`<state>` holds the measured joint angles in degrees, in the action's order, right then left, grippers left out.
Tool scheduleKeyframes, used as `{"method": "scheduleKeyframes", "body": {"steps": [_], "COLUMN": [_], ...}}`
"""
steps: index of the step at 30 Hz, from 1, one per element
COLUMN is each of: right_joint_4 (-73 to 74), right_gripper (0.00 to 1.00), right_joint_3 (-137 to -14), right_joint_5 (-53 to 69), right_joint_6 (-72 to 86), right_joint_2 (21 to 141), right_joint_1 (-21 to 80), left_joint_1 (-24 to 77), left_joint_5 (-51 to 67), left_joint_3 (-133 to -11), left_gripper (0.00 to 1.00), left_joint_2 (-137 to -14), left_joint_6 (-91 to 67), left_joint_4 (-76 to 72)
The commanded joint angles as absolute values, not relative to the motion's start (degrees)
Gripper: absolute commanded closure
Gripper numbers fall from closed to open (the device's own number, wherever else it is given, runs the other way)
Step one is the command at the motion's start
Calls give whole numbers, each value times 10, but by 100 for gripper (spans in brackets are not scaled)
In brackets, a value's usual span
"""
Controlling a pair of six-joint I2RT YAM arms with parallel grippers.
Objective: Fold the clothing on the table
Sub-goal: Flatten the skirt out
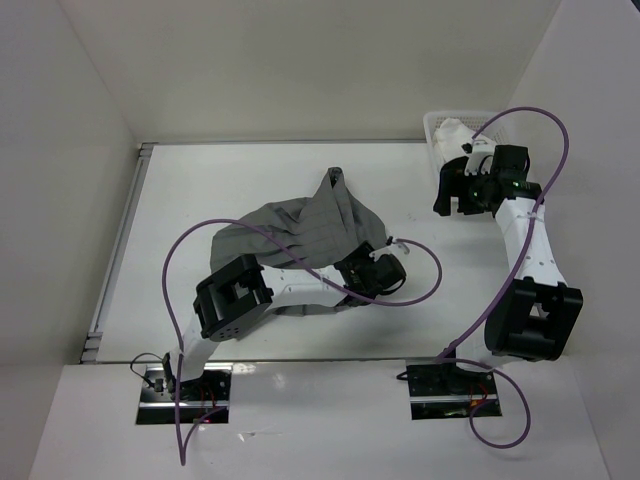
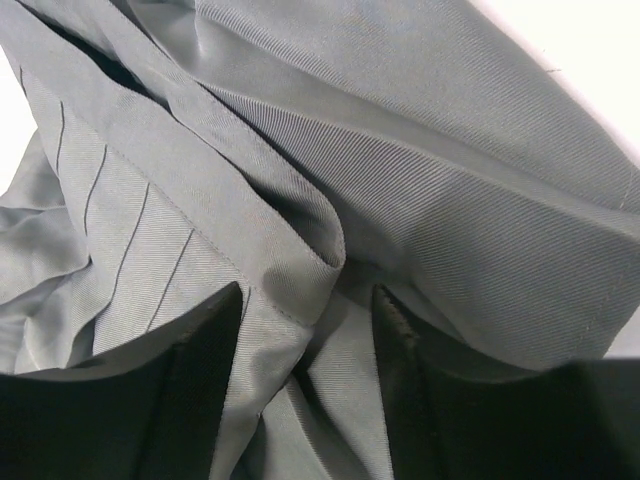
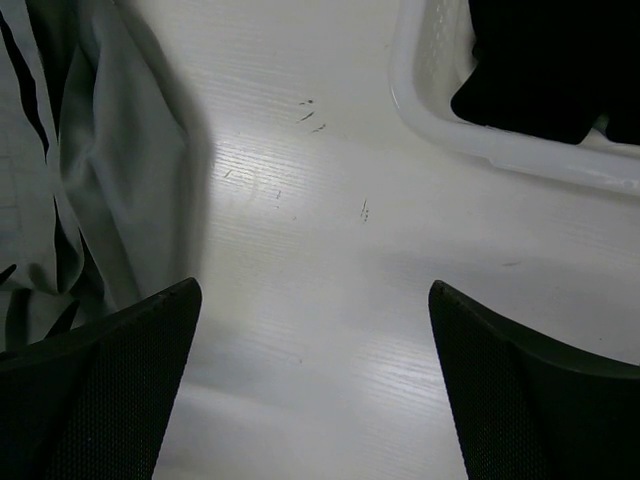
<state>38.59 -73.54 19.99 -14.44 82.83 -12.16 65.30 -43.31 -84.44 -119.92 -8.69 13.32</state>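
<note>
At the near edge of the table [image 1: 200,190], closest to me, the two arm bases sit side by side, both on the near side of the grey skirt [image 1: 300,230]. Next comes the left gripper [image 2: 308,300], down at the skirt's near right edge. Its fingers [image 2: 205,385] stand partly apart with a thick fold of the hem bunched up between them. I cannot tell whether they actually press that cloth or merely straddle it.

The skirt itself lies crumpled around the middle of the tabletop. Its wide pleated part is heaped toward the left, and its narrow waistband [image 1: 333,180] points away from me at the far end.

To the right of the skirt and a little farther back, the right gripper [image 3: 312,290] hangs above bare white tabletop. Its jaws are spread wide with nothing between them, and the skirt's edge lies just off to its left.

Farthest off, well beyond the skirt's right side, a white plastic basket [image 3: 420,100] sits in the far corner. It holds a black garment [image 3: 550,60] and something white [image 1: 452,130].
</note>
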Motion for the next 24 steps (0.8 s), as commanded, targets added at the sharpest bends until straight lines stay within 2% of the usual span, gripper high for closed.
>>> {"method": "scheduleKeyframes", "body": {"steps": [1, 5, 6, 9, 10, 13, 19, 24], "right_joint_4": [381, 381, 381, 381, 381, 381, 376, 381], "right_gripper": [2, 2, 2, 2, 2, 2, 2, 2], "right_joint_3": [-733, -733, -728, -728, -728, -728, -722, -734], "right_joint_5": [213, 213, 213, 213, 213, 213, 223, 243], "right_joint_6": [-145, -145, -145, -145, -145, -145, -140, -140], "right_joint_2": [808, 808, 808, 808, 808, 808, 802, 796], "right_joint_1": [-126, -126, -126, -126, -126, -126, -131, -131], "left_joint_1": [652, 652, 652, 652, 652, 647, 628, 571], "left_joint_5": [-446, -446, -446, -446, -446, -446, -440, -440], "left_joint_3": [-863, -863, -863, -863, -863, -863, -890, -979], "left_gripper": [41, 58, 68, 78, 86, 98, 100, 100], "left_joint_2": [-1208, -1214, -1214, -1214, -1214, -1219, -1219, -1201], "left_joint_6": [-70, -70, -70, -70, -70, -70, -76, -76], "left_joint_4": [108, 108, 108, 113, 113, 119, 148, 219]}}
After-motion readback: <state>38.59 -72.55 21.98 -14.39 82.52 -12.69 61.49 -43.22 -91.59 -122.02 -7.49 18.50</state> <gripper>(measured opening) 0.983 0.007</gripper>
